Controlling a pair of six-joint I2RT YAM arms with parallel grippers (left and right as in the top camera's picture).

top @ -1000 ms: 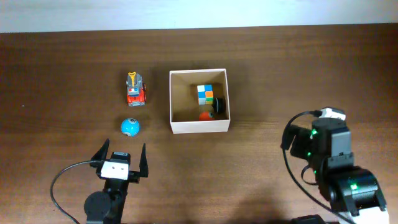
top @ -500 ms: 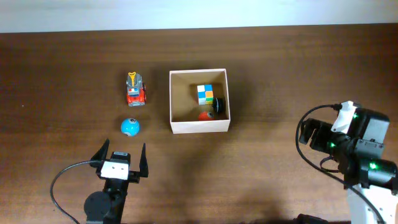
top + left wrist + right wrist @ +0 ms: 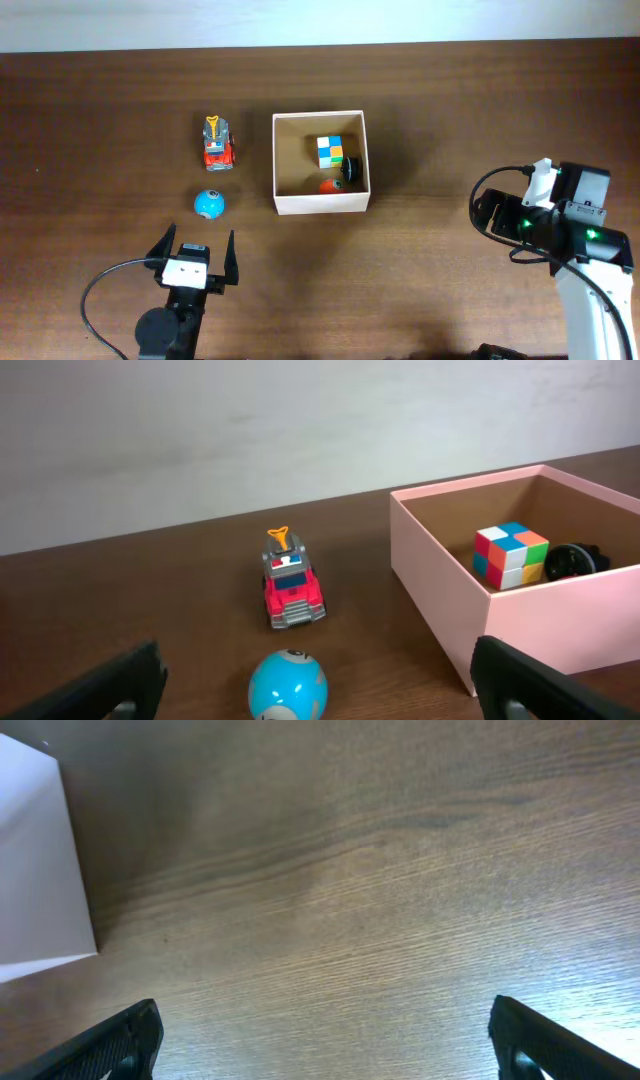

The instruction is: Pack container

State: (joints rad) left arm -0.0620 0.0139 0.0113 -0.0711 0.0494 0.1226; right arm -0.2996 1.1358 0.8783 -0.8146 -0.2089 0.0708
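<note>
Container (image 3: pixel 320 204): stood mid-table, thin cream walls, judged light, stiff but crushable; best gripped over one wall's rim. Inside lay a coloured cube (image 3: pixel 330 151), an orange piece (image 3: pixel 327 186) and a black item (image 3: pixel 351 170), the last two too small to identify; toy truck (image 3: pixel 218 145) and blue ball (image 3: pixel 209 204) sat outside. Left gripper (image 3: pixel 198 242) and right gripper (image 3: pixel 335 1050) were spread, empty.

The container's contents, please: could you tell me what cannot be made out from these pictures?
- Black object: overhead, too small; left wrist, partly behind the cube and the container wall.
- Orange item: overhead, too small; left wrist, hidden by the near wall.
</note>
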